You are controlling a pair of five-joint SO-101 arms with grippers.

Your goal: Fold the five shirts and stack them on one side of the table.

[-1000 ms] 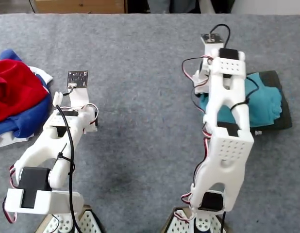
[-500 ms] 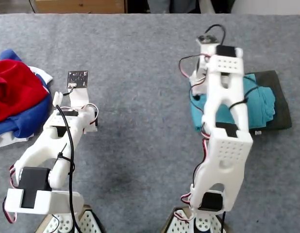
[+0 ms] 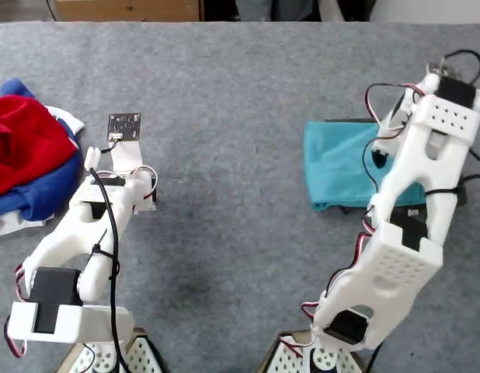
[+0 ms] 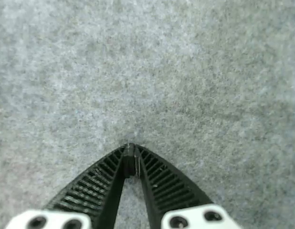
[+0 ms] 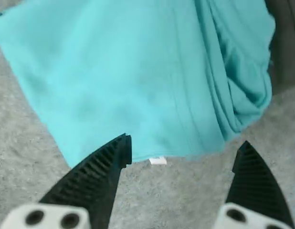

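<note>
Looking down in the high view, a grey table (image 3: 224,93) carries a loose pile at its left edge: a red shirt (image 3: 22,144) on top, a blue shirt (image 3: 46,190) under it and a white shirt (image 3: 11,227) showing at the near side. Toward the right edge lies a folded teal shirt (image 3: 341,167), flat, on top of a dark shirt (image 3: 342,122) whose rim shows along the far side. The left arm (image 3: 92,225) rises from the near edge and ends over bare table, just beside the pile and not touching it. The right arm (image 3: 403,233) rises from the near edge and leans out over the right end of the teal shirt, hiding that part. From the left wrist, the left hand (image 4: 130,160) has its fingers pressed together, tips meeting over bare table. From the right wrist, the right hand (image 5: 184,151) is spread wide and holds nothing. It hangs above the edge of the teal shirt, where a small white tag (image 5: 158,161) sticks out onto the table. The dark shirt shows past the teal one's bunched folds.
</note>
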